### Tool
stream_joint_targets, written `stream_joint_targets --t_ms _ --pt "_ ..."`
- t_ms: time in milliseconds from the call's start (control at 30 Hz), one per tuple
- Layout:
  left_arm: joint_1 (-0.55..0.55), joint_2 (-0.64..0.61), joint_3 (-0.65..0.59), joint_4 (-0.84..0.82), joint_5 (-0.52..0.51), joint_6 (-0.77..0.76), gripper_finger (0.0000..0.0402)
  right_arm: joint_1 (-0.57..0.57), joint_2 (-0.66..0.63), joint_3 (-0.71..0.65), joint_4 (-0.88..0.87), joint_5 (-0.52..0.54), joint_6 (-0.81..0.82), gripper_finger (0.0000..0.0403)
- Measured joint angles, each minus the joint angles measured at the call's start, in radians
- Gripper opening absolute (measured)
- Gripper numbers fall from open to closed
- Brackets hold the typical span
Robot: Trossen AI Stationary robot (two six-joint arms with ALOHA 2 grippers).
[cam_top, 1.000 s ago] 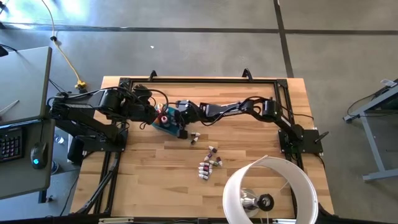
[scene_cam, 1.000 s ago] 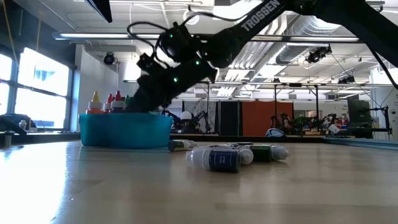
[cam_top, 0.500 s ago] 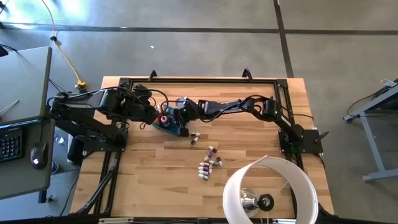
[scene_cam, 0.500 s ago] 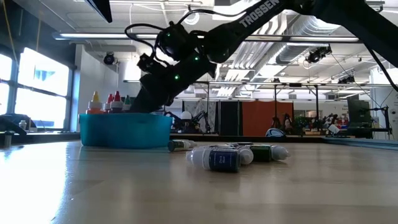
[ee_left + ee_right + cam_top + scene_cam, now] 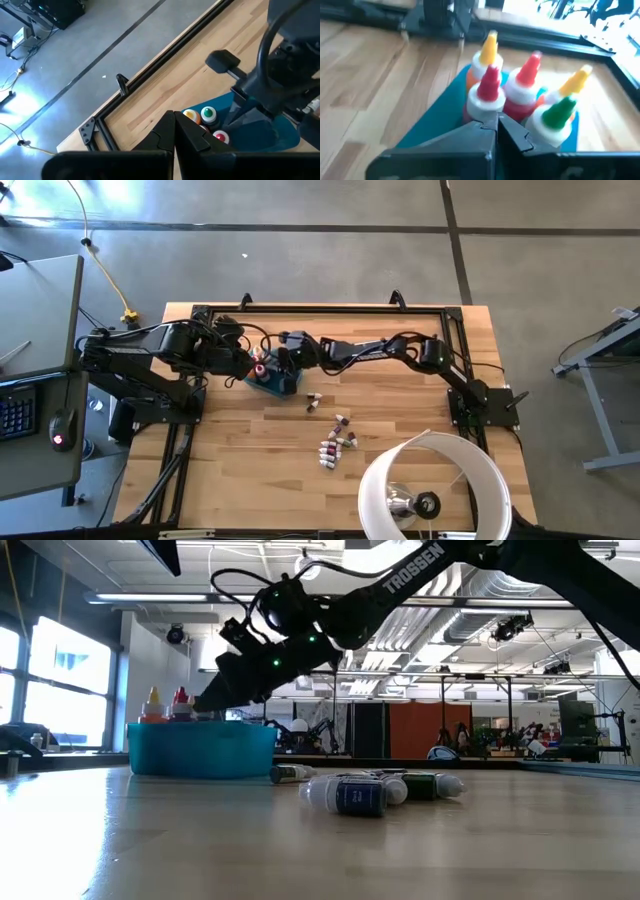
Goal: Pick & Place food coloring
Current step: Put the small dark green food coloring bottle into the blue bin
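Several food coloring bottles (image 5: 520, 85) stand upright in the teal bin (image 5: 440, 115), with red, yellow, orange and green caps. My right gripper (image 5: 496, 122) is shut and reaches in over the bin (image 5: 278, 383) from the table's right, slanting down. Its tips are close to a red-capped bottle (image 5: 487, 92). My left gripper (image 5: 175, 137) is shut and empty, held above the table just left of the bin. More bottles (image 5: 335, 445) lie on their sides on the table nearer the front edge. My right gripper's shut fingertips (image 5: 487, 125) stand right at the white shoulder (image 5: 482, 107) of a red-capped bottle in the bin, slanting down from the table's right. I cannot tell whether they touch it. The bottle stands upright.
A white lamp shade (image 5: 435, 485) stands at the front right. A black rail frame (image 5: 320, 308) runs around the table. Loose bottles (image 5: 350, 792) lie between the bin and the lamp. Bare wood stretches along the front left.
My right gripper, still shut, has risen a little from inside the bin. Its tips have hardly moved sideways, in front of the standing bottles. The bin and the bottles have stayed where they were.
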Motion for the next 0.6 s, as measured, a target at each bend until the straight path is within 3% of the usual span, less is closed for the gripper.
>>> stream_joint_targets --t_ms 200,433,600 --pt "0.0 0.0 0.0 0.0 0.034 -0.007 0.0 0.01 -0.057 -0.002 -0.127 0.039 -0.033 0.0" --pt "-0.069 0.0 -0.091 0.002 0.074 -0.012 0.0 0.072 -0.317 0.0 -0.409 0.07 -0.072 0.0" --pt "-0.242 0.0 -0.194 0.131 0.085 -0.082 0.0 0.146 -0.562 0.001 -0.647 0.275 -0.101 0.0"
